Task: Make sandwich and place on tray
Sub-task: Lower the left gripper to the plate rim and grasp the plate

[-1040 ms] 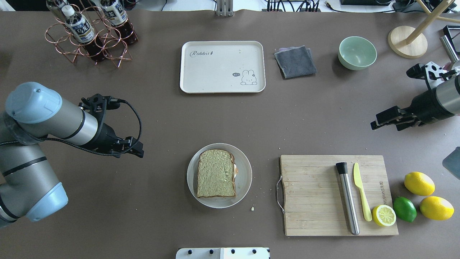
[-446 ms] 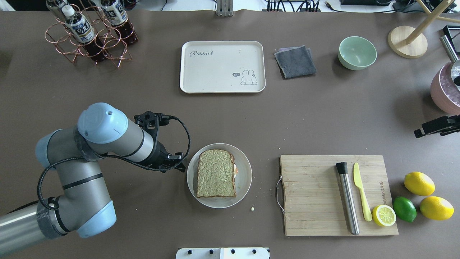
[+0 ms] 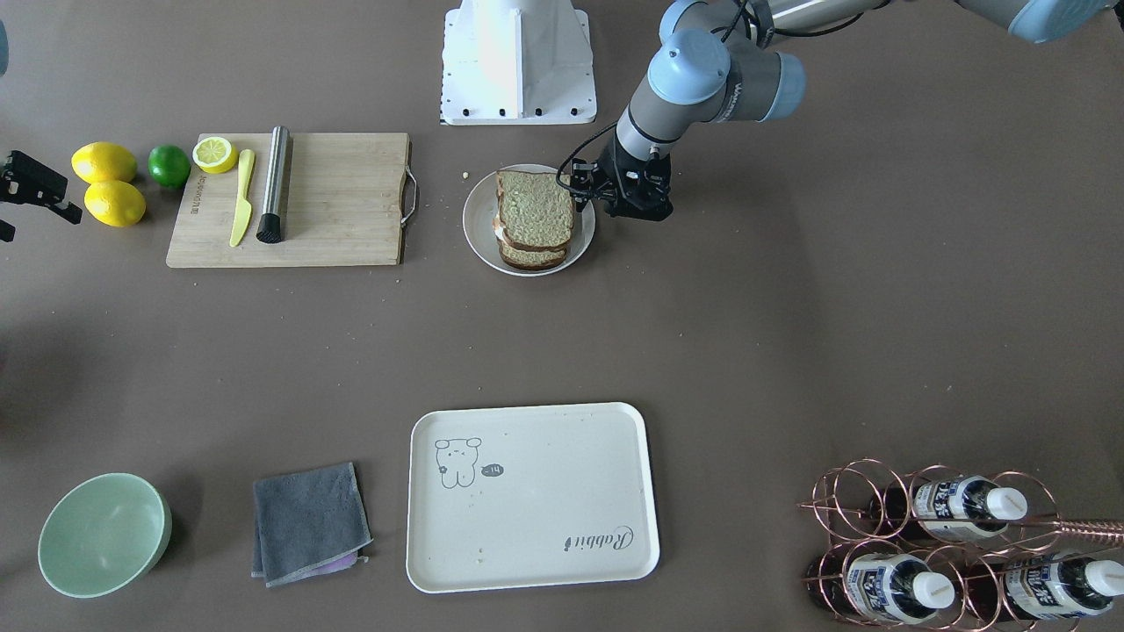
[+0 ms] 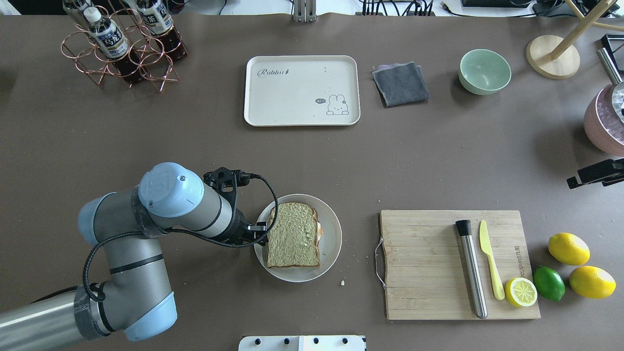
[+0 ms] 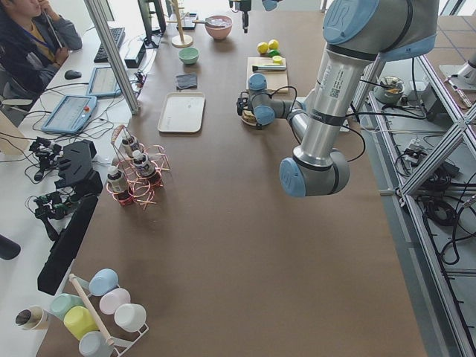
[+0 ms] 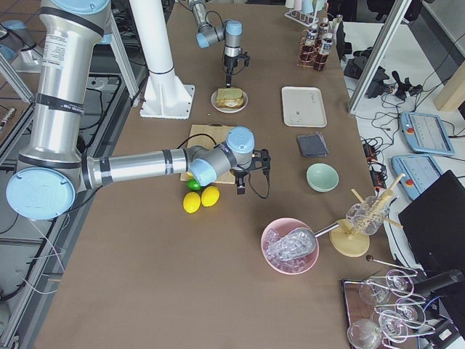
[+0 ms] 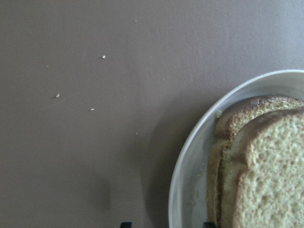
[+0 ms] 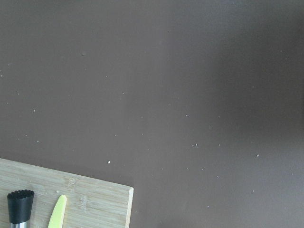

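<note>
Hovering low at the plate's rim: left gripper (image 4: 261,230) sits at the robot-left side of the round white plate (image 4: 334,246), just beside the sandwich (image 4: 292,236). Left wrist cam shows the two fingertips (image 7: 126,224) at the bottom edge of the view, spread apart with the plate rim between them and nothing clamped. Can't tell whether the inner tip touches the bread. The sandwich lies flat on the plate, two slices stacked and roughly aligned, with a bit of egg white poking out on the side away from the gripper. The tray (image 4: 292,100) is well apart from the plate, at the far side of the table from the robot, with a grey cloth (image 4: 400,84) just beside it and a green bowl (image 4: 484,71) further along. Right gripper (image 4: 575,181) is at the robot-right edge of the table, off the cutting board (image 4: 424,263), only partly in frame; its jaws are open. The board carries a steel rod (image 4: 473,270), a yellow knife (image 4: 490,258) and a lemon half (image 4: 520,291).
</note>
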{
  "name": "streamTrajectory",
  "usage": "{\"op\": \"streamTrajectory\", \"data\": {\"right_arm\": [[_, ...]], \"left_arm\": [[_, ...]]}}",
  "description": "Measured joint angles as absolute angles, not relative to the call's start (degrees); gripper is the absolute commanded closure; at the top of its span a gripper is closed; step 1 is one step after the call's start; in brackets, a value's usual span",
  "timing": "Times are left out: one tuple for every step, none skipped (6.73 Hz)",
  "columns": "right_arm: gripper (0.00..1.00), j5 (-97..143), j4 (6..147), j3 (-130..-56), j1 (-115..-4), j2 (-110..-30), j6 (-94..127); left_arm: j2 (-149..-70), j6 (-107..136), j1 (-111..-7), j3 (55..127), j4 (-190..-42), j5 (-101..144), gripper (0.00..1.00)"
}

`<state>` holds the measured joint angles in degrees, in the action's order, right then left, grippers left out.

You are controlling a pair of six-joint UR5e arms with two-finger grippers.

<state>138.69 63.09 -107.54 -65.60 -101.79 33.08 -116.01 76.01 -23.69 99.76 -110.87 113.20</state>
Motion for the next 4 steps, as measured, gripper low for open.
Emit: {"op": "streamTrajectory", "data": {"right_arm": [[0.0,138.72,63.05,-107.67,-65.7,-102.06,33.06],[0.0,138.75,63.03,-107.71,-65.72,-102.27,33.05],[0.0,138.77,63.02,-107.64,-65.69,-102.35,33.03],[0.0,138.89,63.02,-107.61,-65.76,-102.37,32.79]], "left_arm": [[-116.14,76.34,-23.27,99.6,-110.9,112.59,0.77],[-116.28,76.92,-22.94,99.54,-110.93,112.4,0.85],[-116.33,77.34,-22.73,99.51,-111.0,112.21,0.98],[-116.33,77.52,-22.51,99.5,-111.08,111.76,1.0]]}}
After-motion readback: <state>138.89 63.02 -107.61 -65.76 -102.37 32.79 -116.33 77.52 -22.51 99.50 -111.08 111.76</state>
